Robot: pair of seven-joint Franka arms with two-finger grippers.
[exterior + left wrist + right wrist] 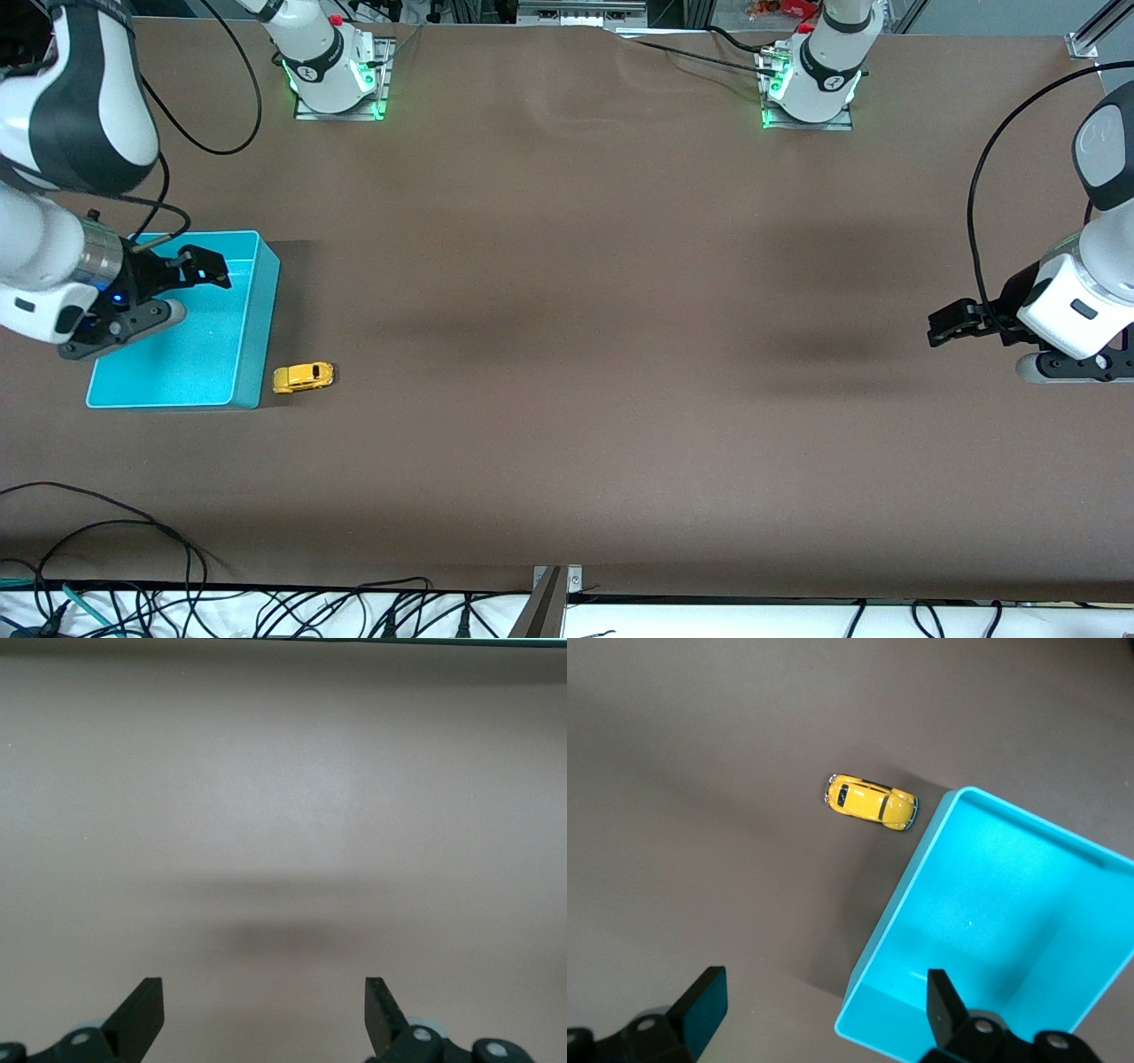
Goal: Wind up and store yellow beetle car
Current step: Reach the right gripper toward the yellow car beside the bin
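Over the open turquoise plastic bin, the right gripper hangs with jaws spread wide, empty. The small rounded yellow beetle car sits on the brown table just beside the bin; descend squarely across its narrow body. The left gripper waits, open, at its own end.

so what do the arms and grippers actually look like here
Both arms have glossy white shells with dark grey joint bands and black cables looping off them. Their bases glow green at the edges. The left gripper and right gripper are black, two-fingered, with tapered tips; a small blue light shows by the right one.
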